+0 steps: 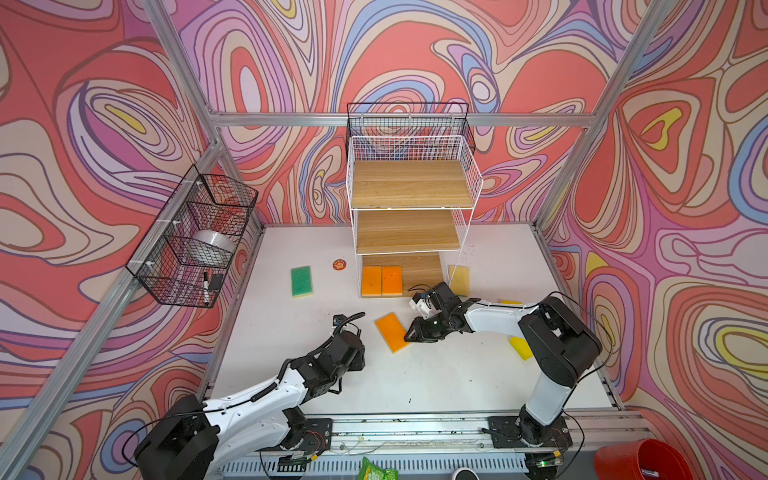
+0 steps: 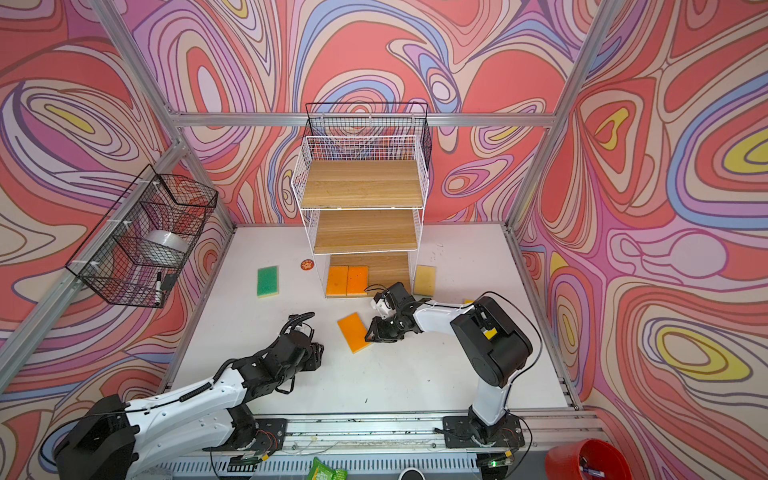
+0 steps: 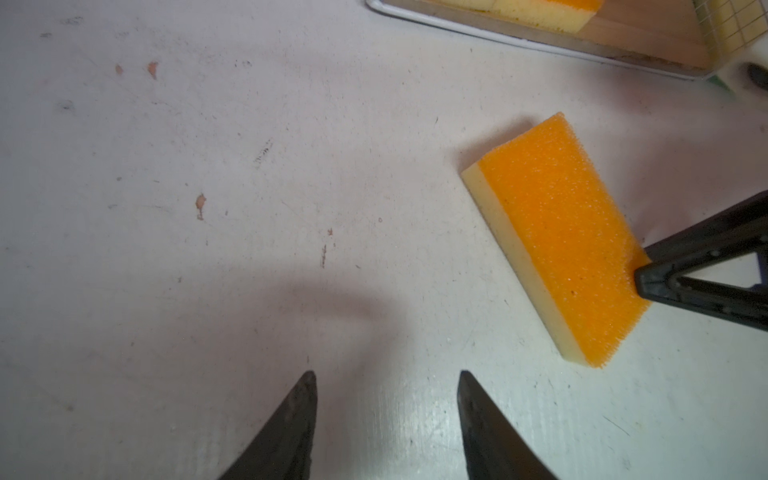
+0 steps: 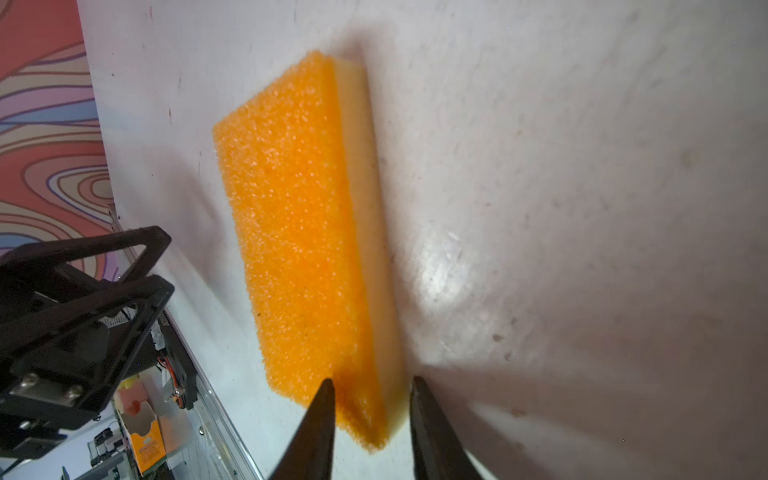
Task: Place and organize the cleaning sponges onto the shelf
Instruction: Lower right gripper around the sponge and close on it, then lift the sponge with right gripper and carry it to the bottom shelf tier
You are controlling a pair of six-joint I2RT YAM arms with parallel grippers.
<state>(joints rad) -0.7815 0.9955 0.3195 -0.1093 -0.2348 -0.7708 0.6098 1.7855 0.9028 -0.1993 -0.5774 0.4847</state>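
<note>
Down at the front edge, beyond the arm bases, sits a red bucket [image 1: 640, 461]. Past it the left hand [image 3: 386, 374] hovers low over the white table [image 1: 415, 382], released, its fingers spread with only bare tabletop between them.

Ahead of it and to the right, an orange sponge [image 1: 392, 332] lies flat and askew on the table, orange face up, pale foam beneath. The right hand [image 4: 372, 384] reaches in from the right with one end of that sponge between its fingers. One fingertip [image 3: 652, 274] lies on the orange face at the edge. Whether the fingers truly pinch the sponge or only bracket it I cannot tell.

Beside the right arm's elbow, a bright yellow sponge [image 1: 519, 347] shows in part on the table.

Farther back on the left, a green sponge [image 1: 301, 281] lies alone, green face up. A round orange disc [image 1: 339, 264] sits between it and the shelf [image 1: 411, 183].

On the shelf's bottom board two orange sponges [image 1: 381, 280] lie side by side, touching, at the left front. The upper two boards are bare. A pale sponge [image 1: 459, 279] rests on the table just outside the shelf's right wire wall.
</note>
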